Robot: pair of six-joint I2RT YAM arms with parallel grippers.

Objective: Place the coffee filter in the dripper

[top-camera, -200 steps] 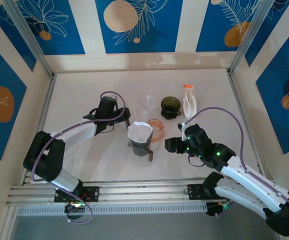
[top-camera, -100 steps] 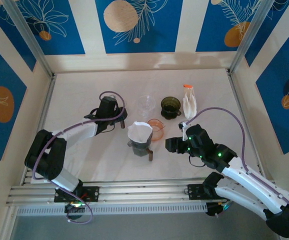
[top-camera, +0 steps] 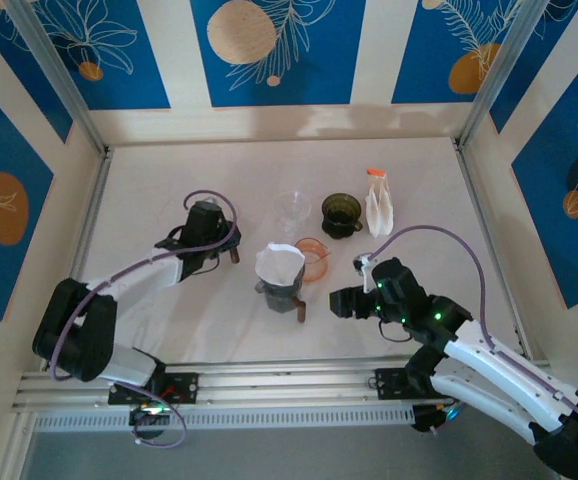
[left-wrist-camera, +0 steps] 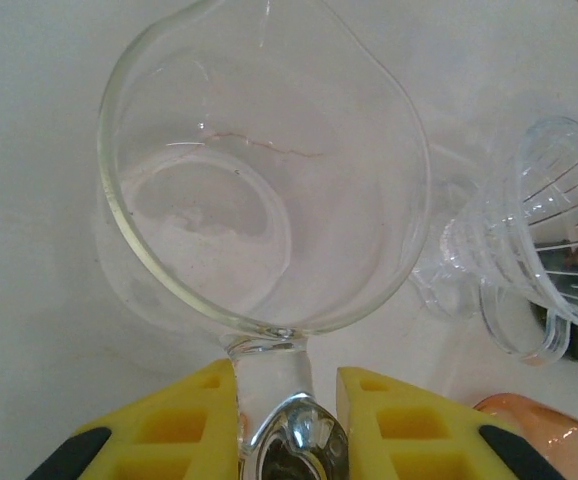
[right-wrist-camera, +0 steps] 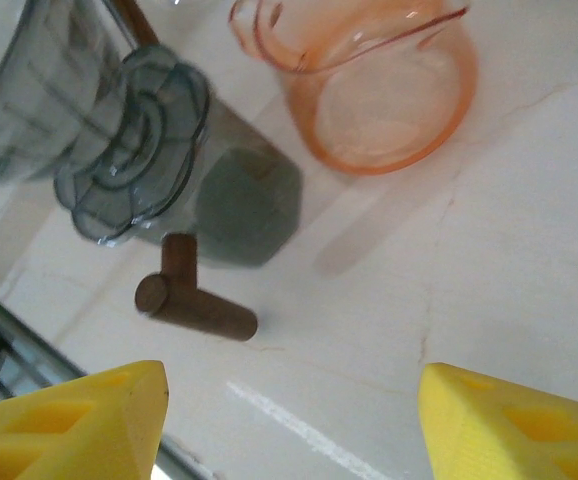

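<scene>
A white paper coffee filter (top-camera: 279, 264) sits open in the top of the grey dripper (top-camera: 273, 291), which has a brown wooden handle (top-camera: 299, 308). Its scalloped base (right-wrist-camera: 129, 150) and handle (right-wrist-camera: 195, 306) also show in the right wrist view. My right gripper (top-camera: 343, 298) hovers to the right of the dripper, open and empty (right-wrist-camera: 291, 392). My left gripper (top-camera: 221, 248) is to the left of the dripper. Its yellow fingers (left-wrist-camera: 184, 420) are shut on the handle of a clear glass jug (left-wrist-camera: 259, 180).
A clear plastic dripper (top-camera: 292, 207) stands behind the grey one, right of the jug (left-wrist-camera: 554, 240). An orange glass pitcher (top-camera: 313, 258) sits beside the grey dripper (right-wrist-camera: 369, 90). A dark green cup (top-camera: 341, 214) and a holder of white filters (top-camera: 379, 208) stand at the back right.
My left gripper's jaws have closed in on the glass jug's handle and the arm has drifted left. The right gripper has shifted slightly nearer, still open.
</scene>
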